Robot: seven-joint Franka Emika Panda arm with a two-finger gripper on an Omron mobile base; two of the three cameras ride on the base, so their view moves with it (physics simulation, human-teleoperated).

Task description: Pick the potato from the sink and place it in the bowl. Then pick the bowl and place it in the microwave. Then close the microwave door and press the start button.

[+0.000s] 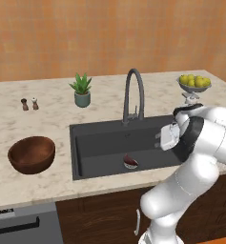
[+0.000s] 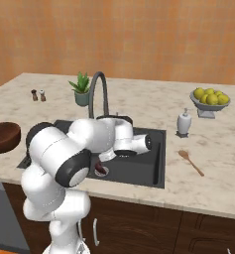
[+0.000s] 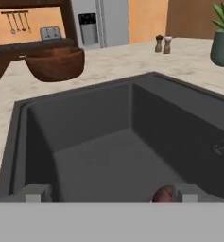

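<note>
The small dark reddish-brown potato (image 1: 130, 160) lies on the floor of the big dark grey sink (image 1: 100, 143), near the front wall and a bit right of the middle. It sits on the round steel drain. In the right base view the potato (image 2: 99, 169) peeks out just past the robot's white arm.

The robot's claw (image 3: 111, 193) is low over the right part of the sink, w/ its two finger tips (image 3: 34, 193) spread wide apart, so it's open & holds nothing. In the hand view the potato (image 3: 163, 194) is right next to the right tip; can't tell if they touch.

The round dark brown wooden bowl (image 1: 31, 154) sits on the pale stone counter (image 1: 43, 124), left of the sink & well apart from the potato. There's nothing in it.

Behind the sink stands the tall arched dark faucet (image 1: 134, 95). Left of it is a small green plant in a grey-green pot (image 1: 81, 90), then two little shakers (image 1: 29, 103). At the far right is a grey dish of yellow-green fruit (image 1: 194, 83). A white soap bottle (image 2: 183, 123) & a wooden spoon (image 2: 191, 162) lie right of the sink.
</note>
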